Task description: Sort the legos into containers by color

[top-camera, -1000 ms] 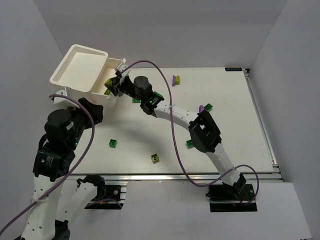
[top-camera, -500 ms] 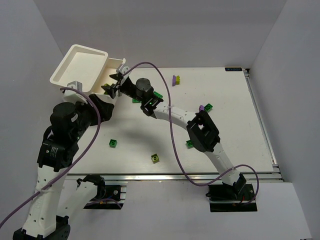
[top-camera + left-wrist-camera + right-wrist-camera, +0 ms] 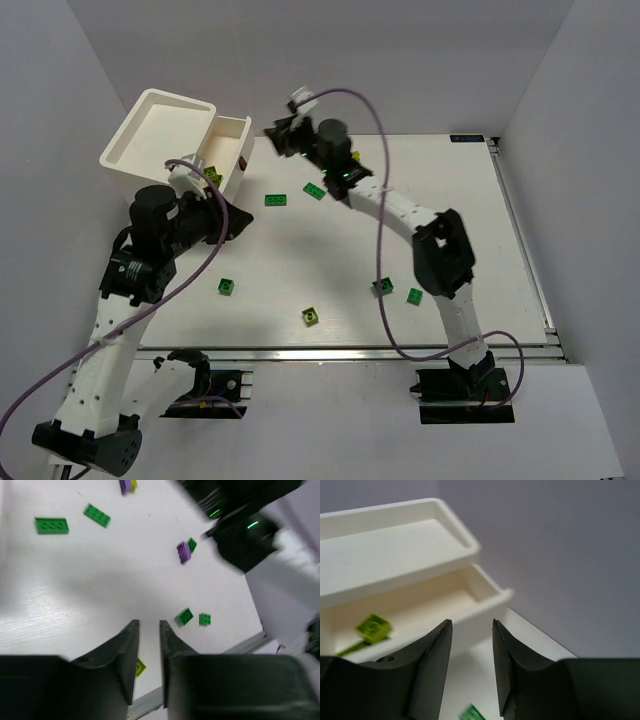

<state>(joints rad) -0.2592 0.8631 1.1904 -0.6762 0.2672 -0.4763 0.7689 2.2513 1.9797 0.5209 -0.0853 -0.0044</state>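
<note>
The containers stand at the table's far left: a tall white bin (image 3: 158,128) joined to a lower tray (image 3: 230,146) (image 3: 485,587). A yellow-green lego (image 3: 373,628) (image 3: 212,172) lies in the tray. Loose legos dot the table: dark green plates (image 3: 276,200) (image 3: 51,525), a green brick (image 3: 228,287), a yellow-green brick (image 3: 311,317) (image 3: 139,667), and a purple one (image 3: 183,551). My left gripper (image 3: 237,222) (image 3: 148,625) hovers beside the tray, jaws narrowly apart and empty. My right gripper (image 3: 279,131) (image 3: 470,625) hangs raised just right of the tray, open and empty.
Two green bricks (image 3: 383,287) (image 3: 414,296) lie near the right arm's elbow. A purple and yellow-green pair (image 3: 126,485) sits at the far side. A metal rail (image 3: 350,352) runs along the table's front edge. Grey walls enclose the table.
The right gripper has pulled back from over the tray, up and to the right. The left arm has swung slightly down and rightward, still beside the bin. The right elbow has shifted right.
</note>
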